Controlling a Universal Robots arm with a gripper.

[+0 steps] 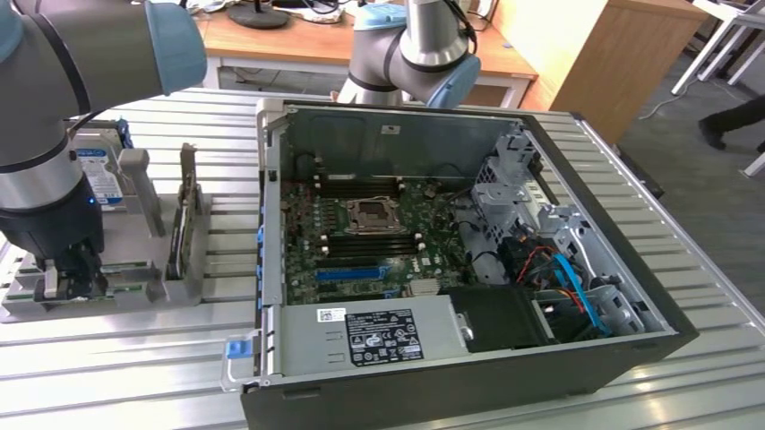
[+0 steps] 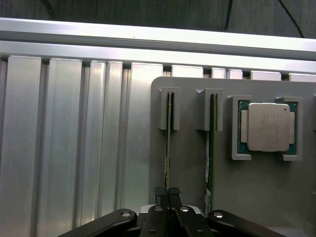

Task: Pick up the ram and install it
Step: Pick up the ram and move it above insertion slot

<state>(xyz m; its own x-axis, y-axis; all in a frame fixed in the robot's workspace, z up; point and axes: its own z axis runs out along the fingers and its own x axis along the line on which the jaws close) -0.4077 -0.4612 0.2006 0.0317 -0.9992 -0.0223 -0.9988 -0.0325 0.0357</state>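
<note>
The metal table [image 1: 120, 376] carried an open computer case [image 1: 478, 394] on the exterior view's right, w/ its board facing up. On the exterior view's left the arm [image 1: 48, 134] reached down to a grey holder [image 2: 190, 163] just beside the case. The ram [image 2: 168, 143] stood on its edge in a slot of this holder, well apart from the board inside the case. A second stick [image 2: 211, 148] stood in the next slot, between the ram and the processor chip [image 2: 269, 127]. The gripper [image 2: 168, 193] was closed almost fully, and its fingertips pinched the thin upper edge of the ram. The ram's end sat in the slot, so it was not yet lifted out. In my judgement the ram is light and stiff but fragile: thin board, small chips, contacts probably on the low edge. The best hold is on the flat faces near the upper edge, w/o twisting, because it can slip or crack.
</note>
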